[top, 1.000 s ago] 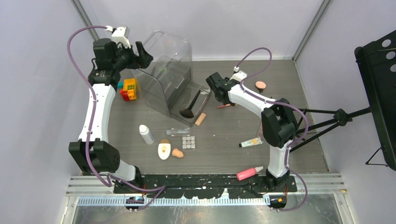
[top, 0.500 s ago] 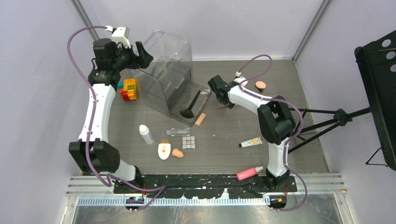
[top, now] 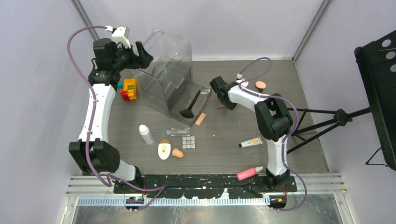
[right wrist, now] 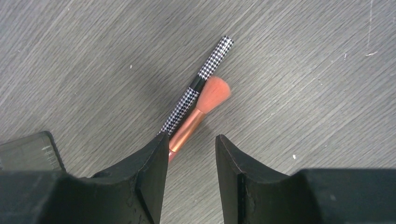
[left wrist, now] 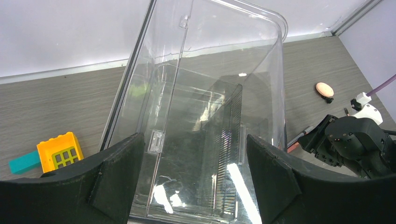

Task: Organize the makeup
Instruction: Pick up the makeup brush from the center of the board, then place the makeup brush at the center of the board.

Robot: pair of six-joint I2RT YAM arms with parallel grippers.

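Small makeup brush [right wrist: 201,109]: soft coral bristle head and shiny copper ferrule, lying on the grey wood-grain table [right wrist: 303,70] just beside a slim houndstooth-patterned stick [right wrist: 205,77]. The right gripper [right wrist: 191,140] stands part-way apart astride its handle, unclamped. The left gripper [left wrist: 194,137] spreads wide about a clear plastic case [left wrist: 210,70]; it does not hold the case.

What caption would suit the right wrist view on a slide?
Right gripper poised over peach brush and houndstooth stick on the table.

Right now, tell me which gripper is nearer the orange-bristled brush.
Right. The right gripper straddles the orange-bristled brush; the left gripper hovers at the clear case, well away from it.
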